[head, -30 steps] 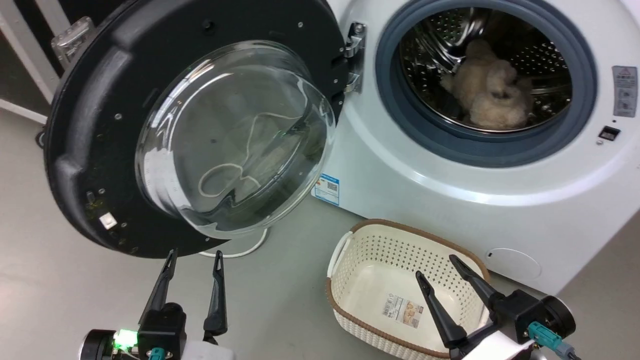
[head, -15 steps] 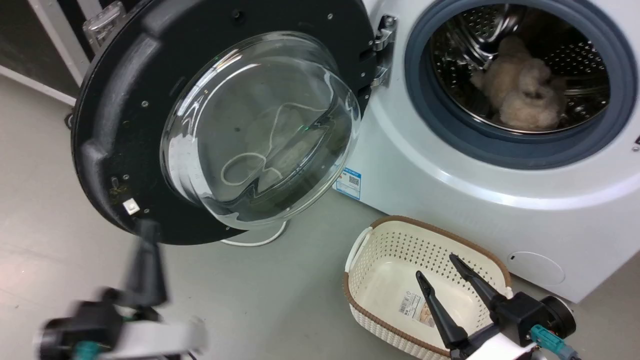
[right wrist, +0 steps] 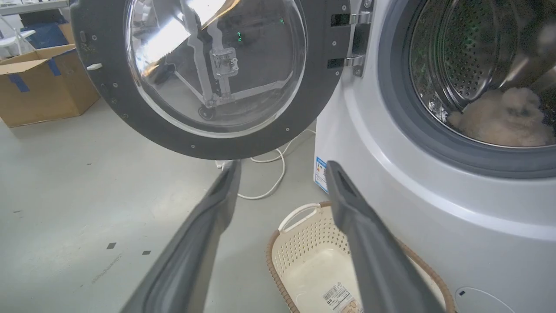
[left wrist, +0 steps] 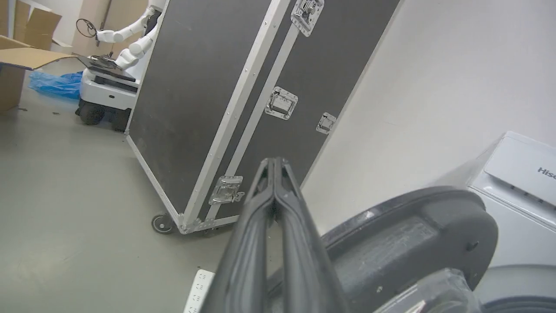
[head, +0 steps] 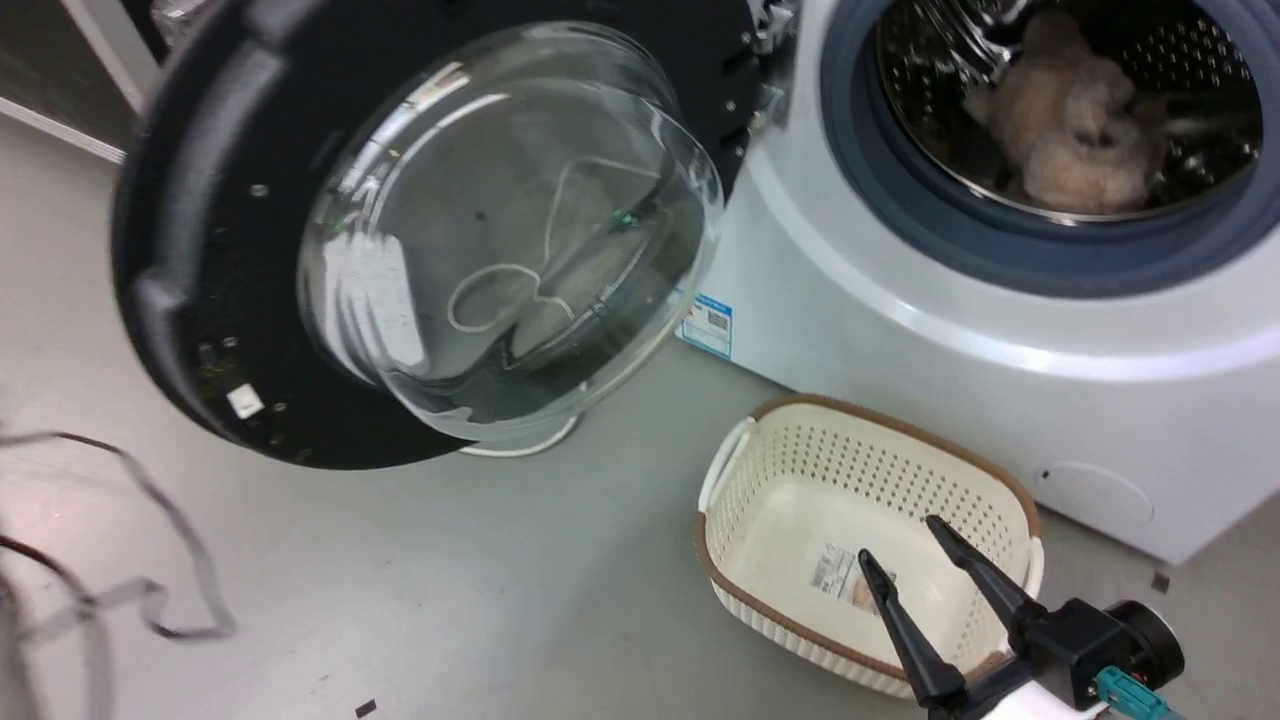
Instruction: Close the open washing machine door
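Grey concrete floor (head: pixel 480 580) runs under everything, and the left wrist view has a black flight case (left wrist: pixel 208 100) on castors against a pale wall. The washing machine (head: pixel 950 400) fills the head view from 12 to 3 o'clock, its port uncovered, with a fluffy beige item (head: pixel 1070 150) lying in the drum. The washing machine door (head: pixel 190 260) is swung fully out on its hinge to 10 o'clock, its glass bowl facing the camera, so the task is not yet finished at the door itself. The left gripper (left wrist: pixel 273 163) has its fingers pressed together on nothing. That is probably deliberate: a closed pair makes one stiff pusher. In its wrist view the door's rim (left wrist: pixel 412 234) sits near, at about 4 o'clock from the tips, apart from them. The gripper seems to be rounding the free edge towards the outer face. The right gripper (head: pixel 900 538) idles at 5 o'clock with its fingers spread and empty, hovering over the cream laundry basket (head: pixel 800 640). From its own camera, the door (right wrist: pixel 312 108) is well apart at 11 o'clock.
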Tool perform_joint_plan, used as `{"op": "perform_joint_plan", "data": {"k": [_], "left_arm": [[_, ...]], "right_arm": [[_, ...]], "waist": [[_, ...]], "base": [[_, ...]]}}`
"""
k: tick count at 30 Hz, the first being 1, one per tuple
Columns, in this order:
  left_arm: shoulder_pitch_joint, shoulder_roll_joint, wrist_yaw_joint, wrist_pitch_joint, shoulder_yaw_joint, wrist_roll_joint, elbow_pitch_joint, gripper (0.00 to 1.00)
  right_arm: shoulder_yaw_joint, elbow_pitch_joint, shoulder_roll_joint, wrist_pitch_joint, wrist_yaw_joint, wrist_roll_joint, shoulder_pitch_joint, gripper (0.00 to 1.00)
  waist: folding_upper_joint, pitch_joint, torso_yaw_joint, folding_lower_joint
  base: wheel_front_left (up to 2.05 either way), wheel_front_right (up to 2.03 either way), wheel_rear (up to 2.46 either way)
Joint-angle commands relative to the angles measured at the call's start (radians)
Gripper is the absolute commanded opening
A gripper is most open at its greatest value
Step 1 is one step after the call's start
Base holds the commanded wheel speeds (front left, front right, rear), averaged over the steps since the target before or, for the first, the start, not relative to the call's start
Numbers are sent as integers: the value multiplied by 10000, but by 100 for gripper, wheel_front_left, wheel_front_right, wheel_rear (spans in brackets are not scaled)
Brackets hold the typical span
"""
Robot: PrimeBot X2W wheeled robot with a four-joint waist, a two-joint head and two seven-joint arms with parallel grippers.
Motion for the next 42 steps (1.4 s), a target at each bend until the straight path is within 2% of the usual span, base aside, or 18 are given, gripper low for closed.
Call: {"op": "perform_joint_plan", "data": {"k": [1,6,7,10,18,19,20,23,29,30,31,38,39,41,42], "left_arm": [[-295,214,48,208,165,-262,262,0],[-1759,865,636,1792,1138,-1967,2251,0],[-2259,894,953,2964,1528,-2990,3158,0],[-2439,1030,1185,4026,1610,-3547,3773,0],[-2090,933,1040,6041,1164,-4209,4237,0],[-2037,894,985,6232,1169,-4335,4191,0],[-1770,827,733,6918,1126,-4696,3958,0],[-1316,773,515,7509,1072,-4944,3587,0],[-132,159,185,8702,959,-5684,2515,0],[498,-254,176,9275,861,-6064,1818,0],[733,-371,175,9460,787,-6135,1572,0],[2239,-1472,453,10305,237,-6561,-263,0],[2608,-1816,500,10410,100,-6682,-720,0],[2927,-2122,550,10478,-87,-6819,-1126,0],[3306,-2423,549,10487,-439,-7038,-1500,0]], "right_arm": [[68,-54,-113,-74,8,84,-42,100],[264,-99,-390,-146,8,245,-132,100],[366,-112,-544,-131,8,318,-177,100],[439,-118,-676,-120,8,398,-251,100],[572,-103,-789,-95,8,543,-298,100],[605,-87,-785,-94,8,556,-297,100],[645,-17,-737,-96,8,603,-287,100],[599,70,-663,-104,8,641,-308,100],[353,300,-334,-141,8,594,-265,100],[163,436,-160,-160,8,563,-211,100],[96,484,-93,-166,8,542,-183,100],[-397,682,344,-189,8,331,24,100],[-488,695,407,-192,8,278,47,100],[-533,694,424,-193,8,233,49,100],[-599,664,405,-194,8,174,53,100]], "waist": [[0,209,-187,-1],[0,574,-413,-1],[0,706,-577,-1],[0,796,-726,-1],[0,833,-923,-1],[0,813,-943,-1],[0,696,-1002,-1],[0,535,-1084,-1],[0,22,-1218,-1],[0,-285,-1295,-1],[0,-395,-1325,-1],[0,-1034,-1672,-1],[0,-1110,-1852,-1],[0,-1125,-2052,-1],[0,-1067,-2391,-1]], "base": [[0,0,0],[0,0,0],[0,0,0],[0,0,0],[0,0,0],[0,0,0],[0,0,0],[0,0,0],[0,0,0],[0,0,0],[0,0,0],[0,0,0],[0,0,0],[0,0,0],[0,0,0]]}}
